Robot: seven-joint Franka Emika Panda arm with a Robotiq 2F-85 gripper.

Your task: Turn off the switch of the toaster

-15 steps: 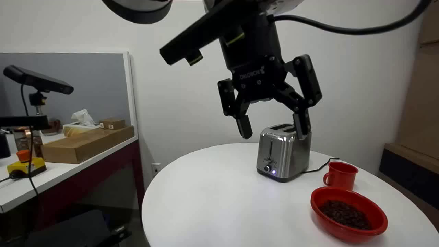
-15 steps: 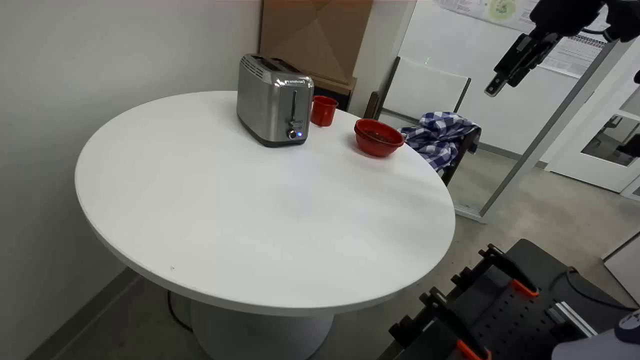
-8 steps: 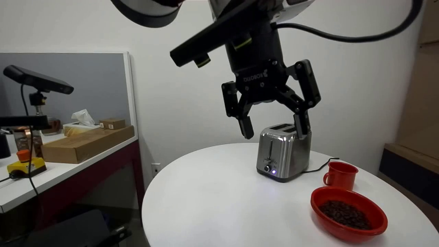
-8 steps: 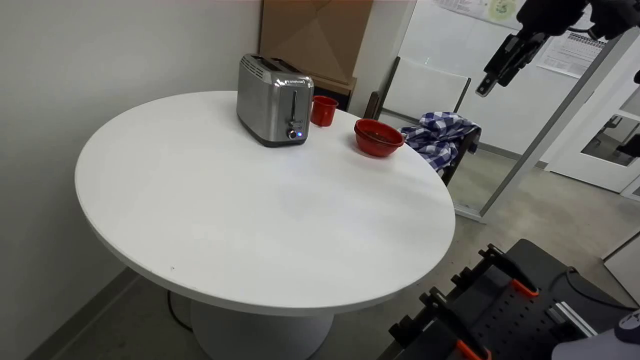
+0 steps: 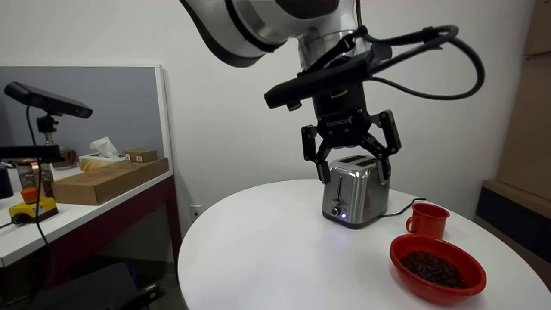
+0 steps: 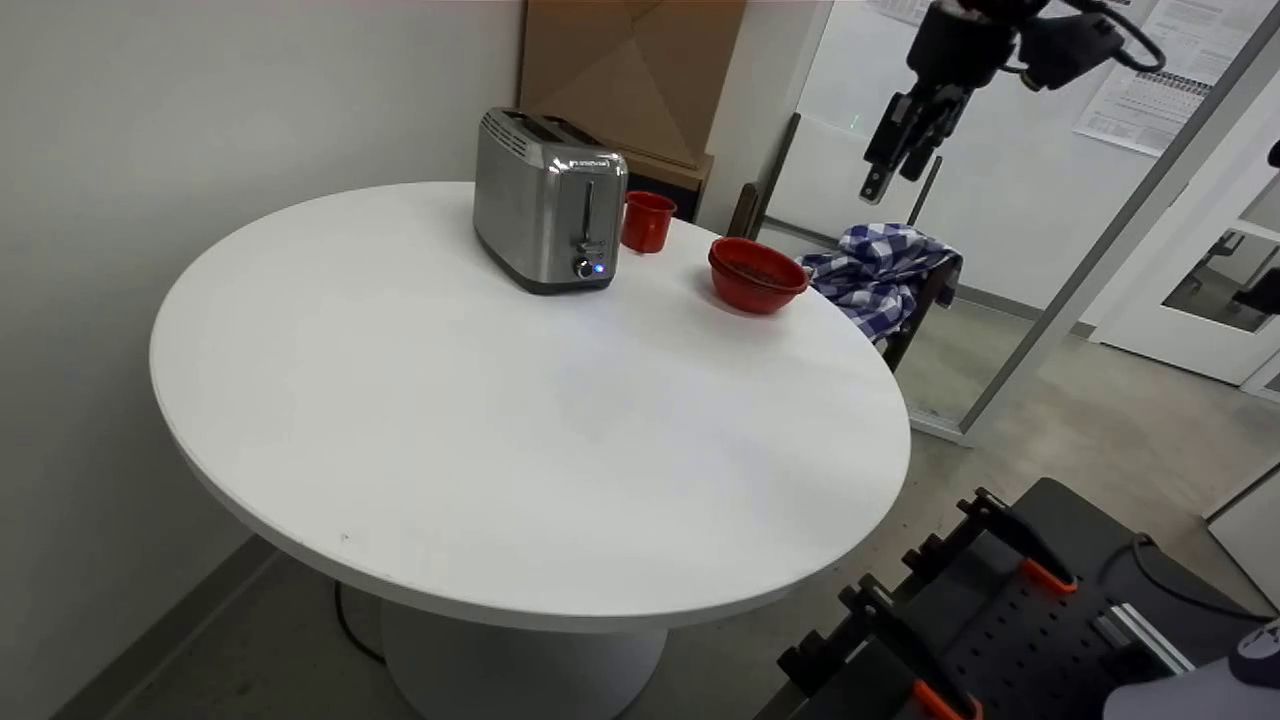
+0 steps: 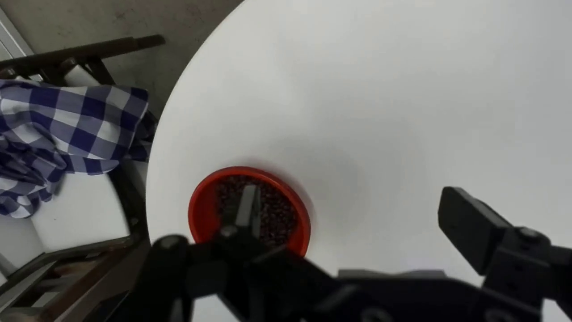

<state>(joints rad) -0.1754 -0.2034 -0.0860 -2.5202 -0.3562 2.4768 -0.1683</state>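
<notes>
The toaster (image 5: 355,198) is a boxy silver metal one standing upright on the round table. It also shows in an exterior view (image 6: 530,215). Its front has a slot with a lever (image 5: 336,201) near the bottom, a round knob (image 6: 584,267) and a lit blue light (image 5: 344,215). My gripper (image 5: 354,177) is wide open and empty, with its fingers pointing down. It hangs high in the air, apart from the toaster, out past the bowl side of the table in an exterior view (image 6: 892,178). In the wrist view the gripper (image 7: 349,192) has white table between its fingers; the toaster is out of view there.
A red bowl (image 5: 439,292) of dark beans stands on the white table (image 5: 258,249), below one finger in the wrist view (image 7: 304,214). A red mug (image 5: 431,219) stands beside the toaster. A chair with a checked cloth (image 6: 885,275) is beyond the table edge.
My gripper has moved down and right in an exterior view, and left toward the table in an exterior view, faster in the last half second. It stays open. The toaster, mug and bowl have not moved.
</notes>
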